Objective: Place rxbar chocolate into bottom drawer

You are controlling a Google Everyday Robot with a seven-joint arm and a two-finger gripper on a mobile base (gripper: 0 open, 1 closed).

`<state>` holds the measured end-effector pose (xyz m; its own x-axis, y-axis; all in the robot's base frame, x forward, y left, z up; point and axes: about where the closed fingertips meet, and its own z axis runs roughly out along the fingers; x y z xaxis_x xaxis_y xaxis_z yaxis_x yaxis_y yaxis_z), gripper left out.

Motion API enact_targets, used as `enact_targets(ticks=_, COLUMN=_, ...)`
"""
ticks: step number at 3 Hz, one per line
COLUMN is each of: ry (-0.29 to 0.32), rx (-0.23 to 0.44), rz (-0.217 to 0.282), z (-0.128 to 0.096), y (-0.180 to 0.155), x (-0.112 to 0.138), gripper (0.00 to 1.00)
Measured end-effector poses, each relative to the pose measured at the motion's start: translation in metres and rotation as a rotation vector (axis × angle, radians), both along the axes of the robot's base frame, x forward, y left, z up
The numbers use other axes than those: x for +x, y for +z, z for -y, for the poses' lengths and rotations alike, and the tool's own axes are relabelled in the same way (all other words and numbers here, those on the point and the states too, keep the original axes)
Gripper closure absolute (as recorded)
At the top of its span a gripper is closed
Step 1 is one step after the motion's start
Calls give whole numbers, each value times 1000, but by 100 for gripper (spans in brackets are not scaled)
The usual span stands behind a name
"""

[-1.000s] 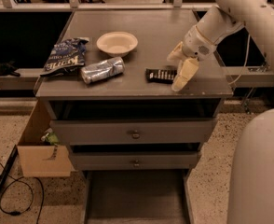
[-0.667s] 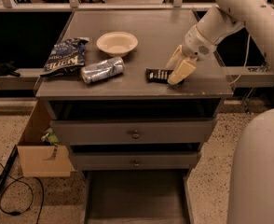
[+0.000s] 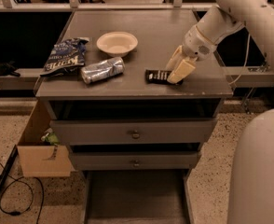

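At frame centre: grey cabinet, its worktop (image 3: 165,31) bearing most loose items. Bottom drawer (image 3: 134,197), lowest tier, stood pulled open. Blue chip bag (image 3: 65,56), far left. White bowl (image 3: 117,43), rear centre. Crushed can (image 3: 102,70), just beside the bag. Gripper (image 3: 174,74), fingers spread, tips down at the bar's right end. Rxbar chocolate (image 3: 156,76) lay flat, front right.

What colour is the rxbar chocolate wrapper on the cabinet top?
Black rxbar chocolate, pale lettering; camera view. The tool sits at its right end.
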<state>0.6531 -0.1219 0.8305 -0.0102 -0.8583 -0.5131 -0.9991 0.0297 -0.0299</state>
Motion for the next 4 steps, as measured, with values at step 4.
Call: enact_targets(ticks=4, ry=-25, rx=-46, rz=70, z=15, y=54, x=0, gripper=100)
